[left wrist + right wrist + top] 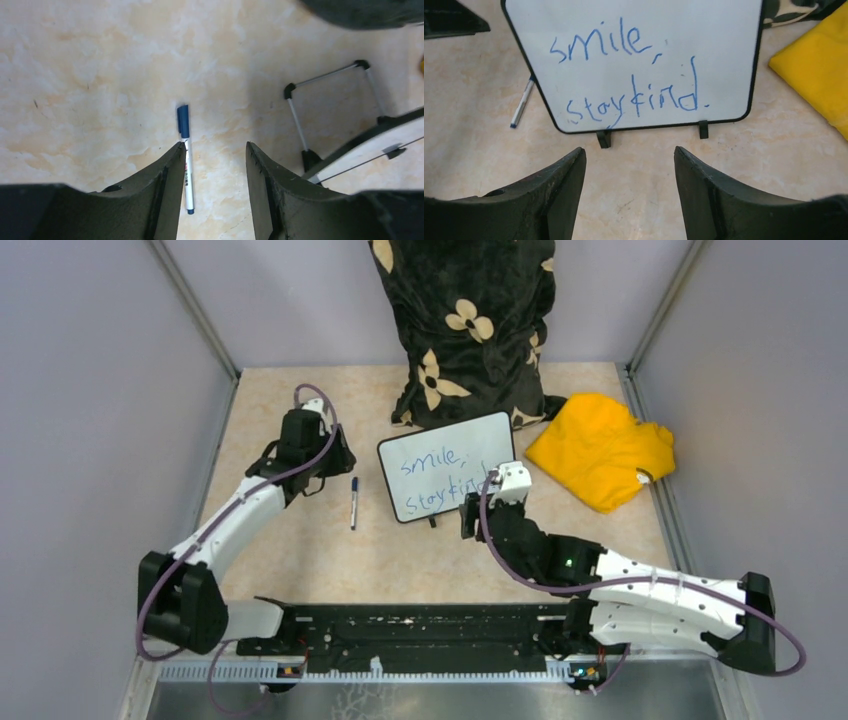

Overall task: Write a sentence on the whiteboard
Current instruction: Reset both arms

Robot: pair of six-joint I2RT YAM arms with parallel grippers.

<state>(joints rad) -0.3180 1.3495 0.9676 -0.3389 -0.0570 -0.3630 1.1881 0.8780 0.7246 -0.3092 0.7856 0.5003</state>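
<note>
Whiteboard: stood propped mid-table, between your two grippers.
Sentence: blue marker, two lines, "smile," over "stay kind."
Left gripper: jaws apart, holding nothing.
Pen: lay flat left of the whiteboard, beneath your left gripper.
Right gripper: jaws apart, empty, just near of the whiteboard.
Yellow cloth: right of the whiteboard.

Beige table bears whiteboard, marker, yellow cloth, floral bag.

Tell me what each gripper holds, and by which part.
Nothing is held. The left gripper is open beside the loose marker; the right gripper is open before the whiteboard.
</note>
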